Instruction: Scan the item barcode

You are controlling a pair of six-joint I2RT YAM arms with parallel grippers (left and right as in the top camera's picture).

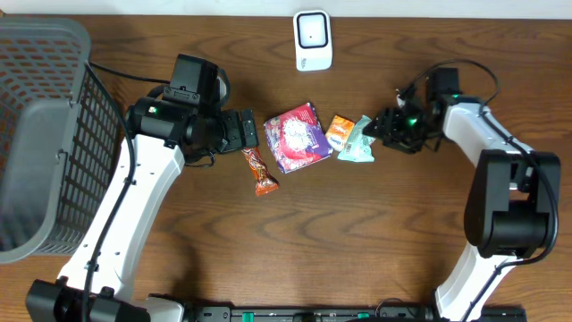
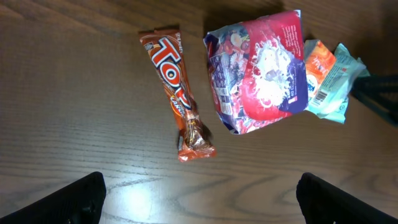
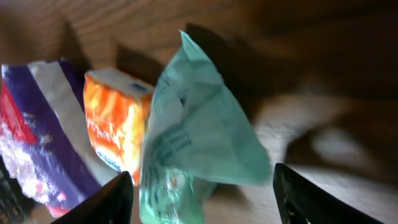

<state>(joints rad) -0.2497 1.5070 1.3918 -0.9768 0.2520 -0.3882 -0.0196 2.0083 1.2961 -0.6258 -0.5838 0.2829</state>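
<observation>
While the left gripper [image 2: 199,198] hangs wide open and empty over the bar [image 2: 177,93], we see little risk on that side. If it comes down off-centre, though, one finger could nudge the bar into the bag [image 2: 258,74] just beside it.

Further right, the goods crowd together. The orange packet [image 2: 318,68] lies against the bag's edge, and the teal packet [image 3: 199,137] touches the orange one. The teal packet looks like the item to scan. It lies on the table [image 1: 357,233] between the jaws of the right gripper [image 3: 211,199]. Those jaws stand apart around it: one finger is close to its side, the other is clear of it, and nothing is pinched.

We think a squeeze here could go wrong in three ways:
- The near finger could catch the orange packet as well.
- The thin, puffed film could slide out of the grip.
- The wrapper could crumple so that its barcode folds out of sight.

We cannot tell which face carries the code, so the packet could reach the scanner [image 1: 313,40] facing the wrong way.

We count one basket [image 1: 54,40], one left gripper, one bar, one bag, one scanner, one orange packet, one teal packet and one right gripper. That makes four goods in all.
</observation>
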